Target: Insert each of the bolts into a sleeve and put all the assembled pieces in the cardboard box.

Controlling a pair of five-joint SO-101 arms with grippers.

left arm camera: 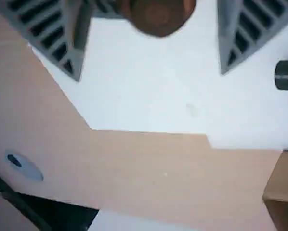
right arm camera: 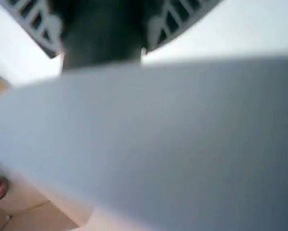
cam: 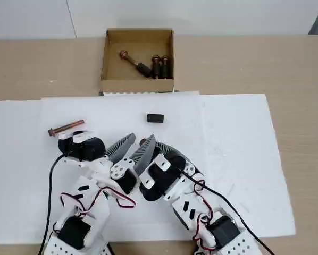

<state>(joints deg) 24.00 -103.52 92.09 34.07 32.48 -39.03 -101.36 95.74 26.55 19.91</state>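
Two parts meet: the right gripper (right arm camera: pixel 103 50) clamps a dark sleeve (right arm camera: pixel 100 33), while the left gripper (left arm camera: pixel 150 72) stands spread around a copper bolt (left arm camera: pixel 158 14) (seemingly not gripping it). Line up both axes before pushing; a skewed entry would likely jam.

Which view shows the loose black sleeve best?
The high view: the loose sleeve lies whole on the white sheet. The left wrist view catches one end at its edge; the right wrist view faces a dark piece in the right gripper.
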